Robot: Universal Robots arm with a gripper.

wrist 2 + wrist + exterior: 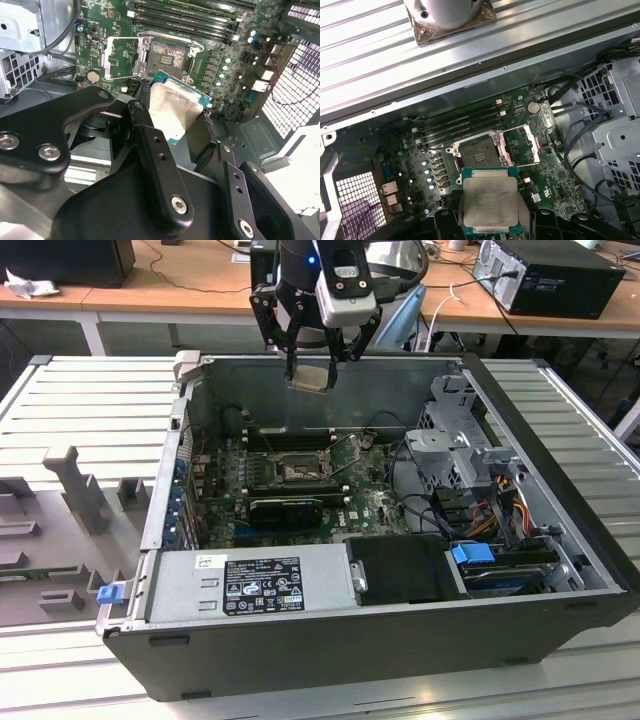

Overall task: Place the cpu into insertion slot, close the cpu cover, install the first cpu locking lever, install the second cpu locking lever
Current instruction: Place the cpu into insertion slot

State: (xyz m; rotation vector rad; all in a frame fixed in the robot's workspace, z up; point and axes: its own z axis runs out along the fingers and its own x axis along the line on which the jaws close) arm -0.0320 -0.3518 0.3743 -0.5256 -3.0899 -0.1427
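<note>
My gripper (310,372) hangs above the inside of the open computer case (150,510), shut on the cpu (311,378). In both wrist views the cpu (175,107) (490,200) shows its pale silver face and green edge, clamped between the black fingers (147,130). It is held in the air, well above the motherboard (370,502). The insertion slot (298,472) (167,55) (479,152) lies uncovered below, with dark contacts showing. The cpu cover (120,57) (524,145) is swung open, standing to one side of the slot.
Long black memory slots (290,437) run behind the socket and a black card (285,508) lies in front of it. A grey power supply (250,582) fills the case's near side. A drive cage (460,445) with cables stands at the exterior view's right.
</note>
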